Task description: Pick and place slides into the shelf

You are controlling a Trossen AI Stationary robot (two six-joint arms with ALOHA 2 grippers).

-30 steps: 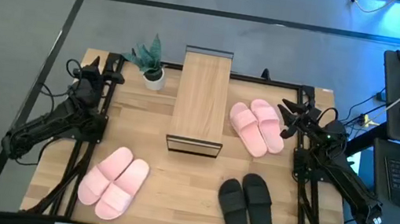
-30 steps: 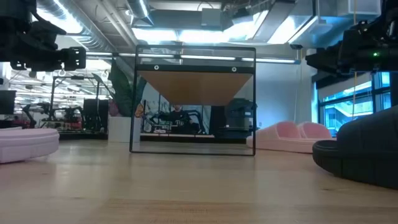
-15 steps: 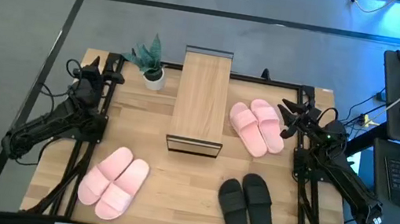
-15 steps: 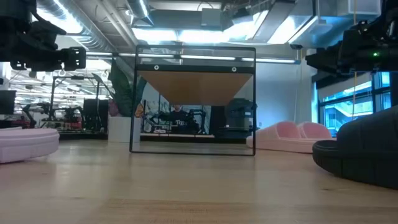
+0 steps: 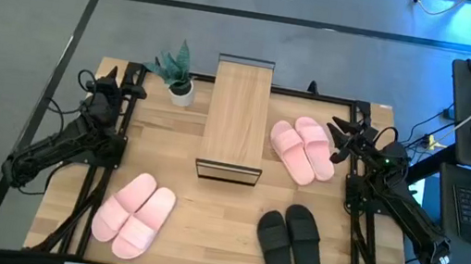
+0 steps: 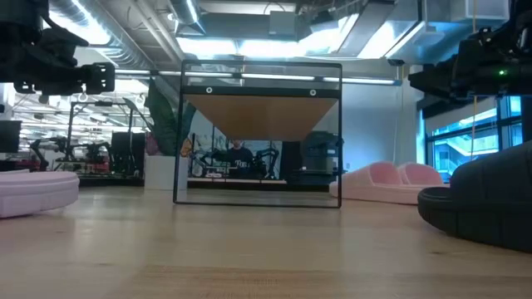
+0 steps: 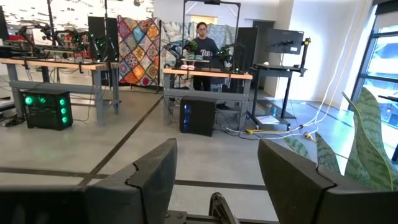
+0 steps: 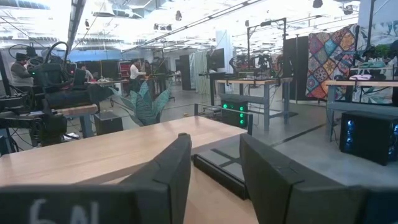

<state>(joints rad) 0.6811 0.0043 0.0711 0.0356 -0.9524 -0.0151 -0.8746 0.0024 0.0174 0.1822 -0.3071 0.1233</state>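
From above, I see the small low shelf (image 5: 236,119) with its light wood top board and thin black frame standing mid-table toward the far edge. One pair of soft light pink slides (image 5: 303,149) lies just right of it, beside my right gripper (image 5: 343,135), which is parked at the table's far right corner. The pair of black slides (image 5: 291,245) sits nearer the front, well apart from that claw. A second pink pair (image 5: 134,213) lies front left, well apart from my left gripper (image 5: 109,87), parked at the far left corner near a small potted plant (image 5: 179,73) in a white pot.

At table height, the shelf (image 6: 258,133) stands centre, nothing under its board; pink slides show to its right (image 6: 391,181) and at the left edge (image 6: 37,189), a black slide (image 6: 482,203) close on the right. Both arms hang above, clear of everything.

The left wrist camera shows my left claw's fingers (image 7: 155,177) about half open on nothing, facing the room, where a person (image 7: 202,46) stands at a bench.

The right wrist camera shows my right claw's fingers (image 8: 171,165) partly apart and empty, the shelf's top board (image 8: 112,149) ahead.
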